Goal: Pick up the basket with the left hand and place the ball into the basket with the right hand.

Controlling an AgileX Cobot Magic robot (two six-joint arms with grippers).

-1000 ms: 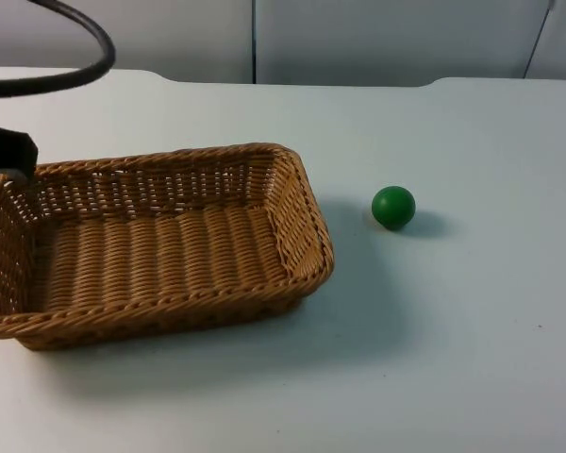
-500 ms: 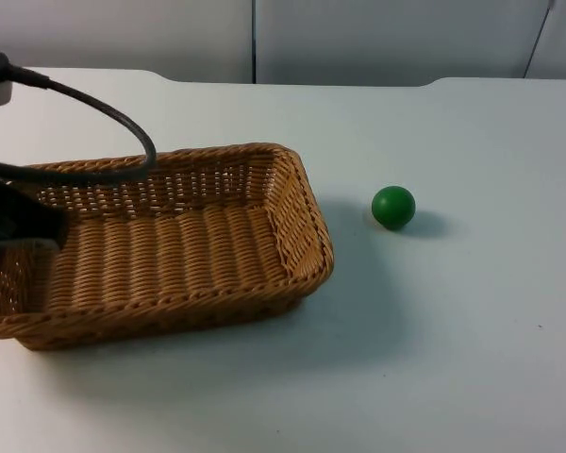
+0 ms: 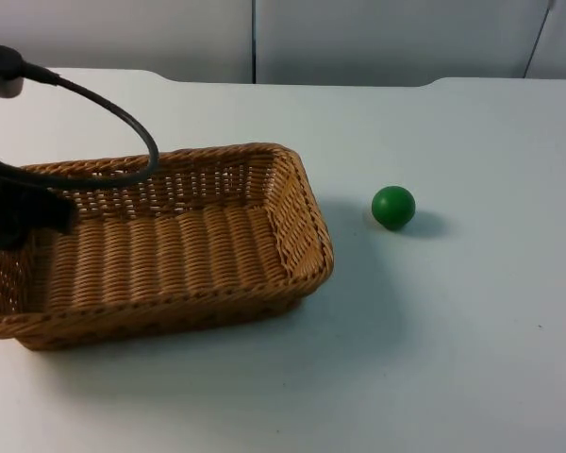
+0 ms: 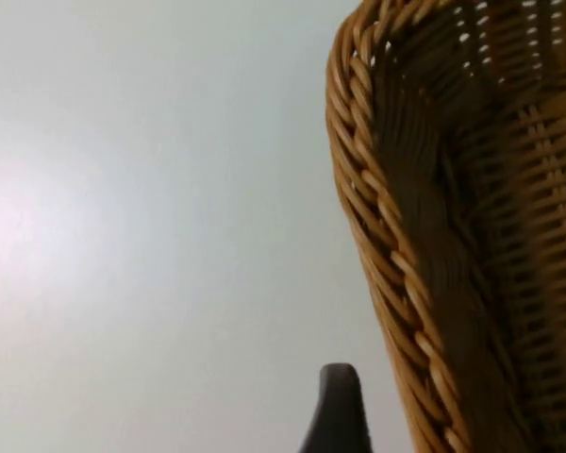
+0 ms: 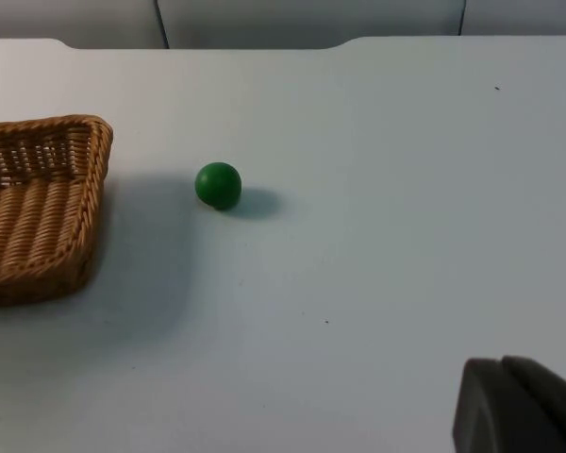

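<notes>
A brown wicker basket [image 3: 302,203] stands on the white table at the left, nothing inside it. A green ball [image 3: 393,207] lies on the table to the right of it, a short gap away. My left gripper [image 3: 21,211] hangs over the basket's left end, just above the rim near the back wall. In the left wrist view the woven rim [image 4: 377,217] runs close by, with bare table beside it. My right gripper [image 5: 514,408] is shut, holds nothing and waits well short of the ball [image 5: 218,185], with the basket's corner [image 5: 92,142] beyond.
The grey partition wall [image 3: 255,38] closes off the table at the back. White table top [image 3: 453,330] stretches in front of and to the right of the ball.
My left gripper has come in from the picture's left edge and now sits over the basket's left end. The basket and the ball have not moved.
</notes>
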